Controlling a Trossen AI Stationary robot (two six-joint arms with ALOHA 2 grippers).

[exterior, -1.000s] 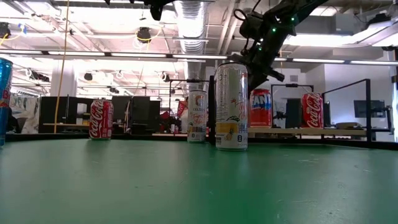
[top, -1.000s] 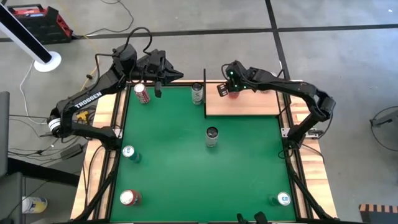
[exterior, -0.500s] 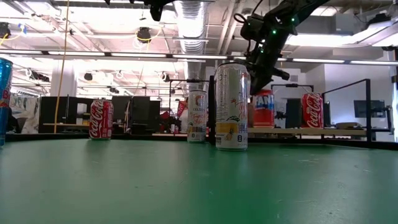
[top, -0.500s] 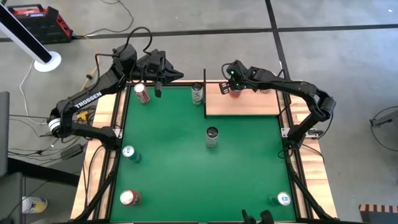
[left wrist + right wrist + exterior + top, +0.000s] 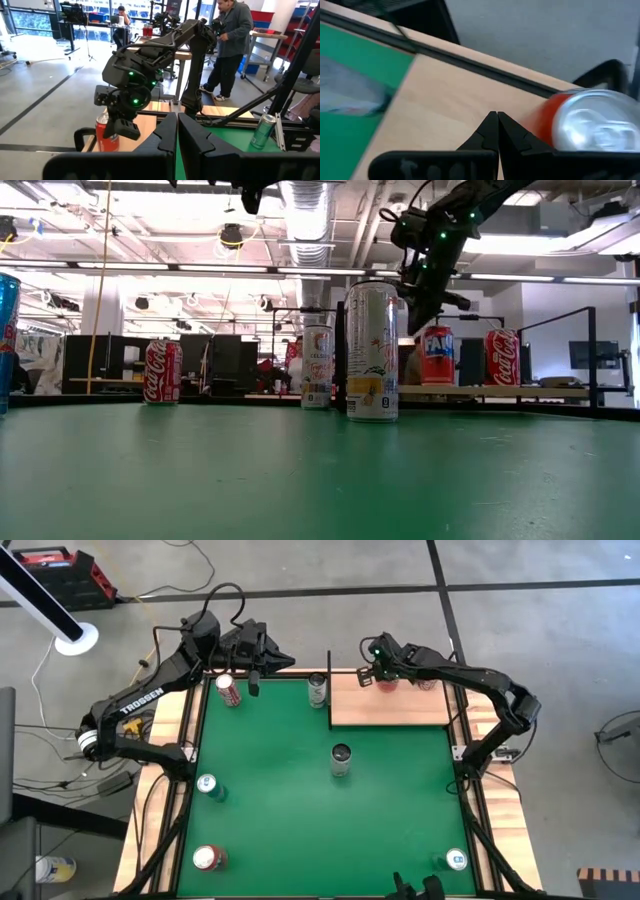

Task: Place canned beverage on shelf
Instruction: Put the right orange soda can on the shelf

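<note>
The red and blue canned beverage stands upright on its base on the pale wooden shelf at the table's far right; it also shows in the low view. My right gripper is shut, right beside the can's upper part, on the side toward the table's left. My left gripper is shut and empty at the far left, next to a red can. My right gripper has the outer side of one shut finger at the can's red wall, near its top. The fingers slant down from above. The can stands upright on the shelf. The touching spot is hidden behind the finger.
A second red can stands farther right on the shelf. Black rods edge the shelf. On the green felt stand a silver can, a can in the middle, a blue can, two red cans and a green can.
My right gripper has gone toward the table's right and far edges. The red and blue can has slid along the shelf with it, farther from the shelf's left edge, and stands upright.
</note>
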